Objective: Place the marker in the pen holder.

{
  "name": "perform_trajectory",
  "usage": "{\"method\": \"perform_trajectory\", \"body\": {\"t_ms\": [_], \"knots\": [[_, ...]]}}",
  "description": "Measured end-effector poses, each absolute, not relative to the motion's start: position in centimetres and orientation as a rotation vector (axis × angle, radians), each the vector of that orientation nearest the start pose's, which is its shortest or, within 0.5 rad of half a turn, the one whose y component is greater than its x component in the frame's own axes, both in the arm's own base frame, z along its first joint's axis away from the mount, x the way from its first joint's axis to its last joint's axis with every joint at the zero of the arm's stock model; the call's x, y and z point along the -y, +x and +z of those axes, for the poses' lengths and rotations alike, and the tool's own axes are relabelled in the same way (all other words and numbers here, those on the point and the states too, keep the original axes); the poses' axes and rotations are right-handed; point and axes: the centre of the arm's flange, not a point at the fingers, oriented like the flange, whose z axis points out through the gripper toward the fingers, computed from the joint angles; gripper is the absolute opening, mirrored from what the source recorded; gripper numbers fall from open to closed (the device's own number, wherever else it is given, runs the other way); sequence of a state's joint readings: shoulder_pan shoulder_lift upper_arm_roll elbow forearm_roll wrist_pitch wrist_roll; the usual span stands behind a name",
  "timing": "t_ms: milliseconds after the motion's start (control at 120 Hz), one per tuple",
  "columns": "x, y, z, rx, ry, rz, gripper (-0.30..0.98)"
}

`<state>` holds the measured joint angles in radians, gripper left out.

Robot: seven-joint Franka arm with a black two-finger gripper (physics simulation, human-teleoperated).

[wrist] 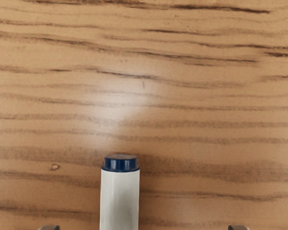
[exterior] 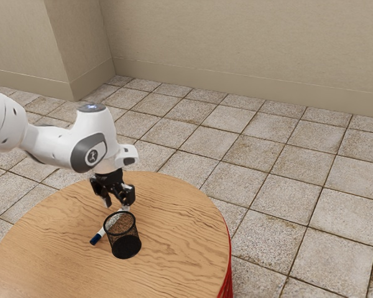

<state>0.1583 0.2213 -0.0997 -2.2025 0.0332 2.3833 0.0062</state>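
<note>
On the wooden table (exterior: 186, 230), the marker (exterior: 102, 232) lies beside the pen holder (exterior: 125, 247), perhaps touching it. My fingers (exterior: 107, 202) stand wide, the marker off-centre below them; I should centre, sink straight and pinch squarely, clear of the holder's mesh.

- The table (exterior: 186, 254) is of light brown wood, and its edge makes a round curve.
- The grain (wrist: 177, 55) of this wood is darker – its lines are wavy and run almost side by side.
- There is one small knot (wrist: 54, 166) in the wood, and a pale shine (wrist: 115, 100) lies upon it.
- Something red (exterior: 228, 284) is visible below the table's edge, at its side toward the exterior view's right.
- The floor (exterior: 236, 119) has square, speckled tiles with dark joints.
- The wall (exterior: 248, 40) is beige – a baseboard (exterior: 236, 82) goes along its foot.
</note>
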Motion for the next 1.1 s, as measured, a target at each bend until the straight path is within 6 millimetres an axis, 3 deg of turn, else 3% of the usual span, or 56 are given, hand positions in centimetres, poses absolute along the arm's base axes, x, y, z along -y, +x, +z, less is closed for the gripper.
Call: {"method": "perform_trajectory", "body": {"t_ms": [217, 567, 750, 900, 958, 1000, 1033, 1100], "knots": [[-4.5, 55.7, 26.2, 0.088, -3.144, 0.064, 0.38], [-3.9, 55.7, 24.3, 0.076, -3.148, 0.106, 0.31], [-3.9, 55.7, 24.5, 0.069, -3.147, 0.099, 0.07], [-3.9, 55.7, 24.7, 0.067, -3.143, 0.091, -0.03], [-3.9, 55.9, 26.1, 0.065, -3.138, 0.051, -0.05], [-3.7, 56.1, 28.8, 0.061, -3.13, -0.019, -0.06], [-3.5, 56.2, 31.8, 0.057, -3.12, -0.091, -0.07], [-1.8, 55.4, 40.4, 0.019, -3.086, -0.287, -0.09]]}}
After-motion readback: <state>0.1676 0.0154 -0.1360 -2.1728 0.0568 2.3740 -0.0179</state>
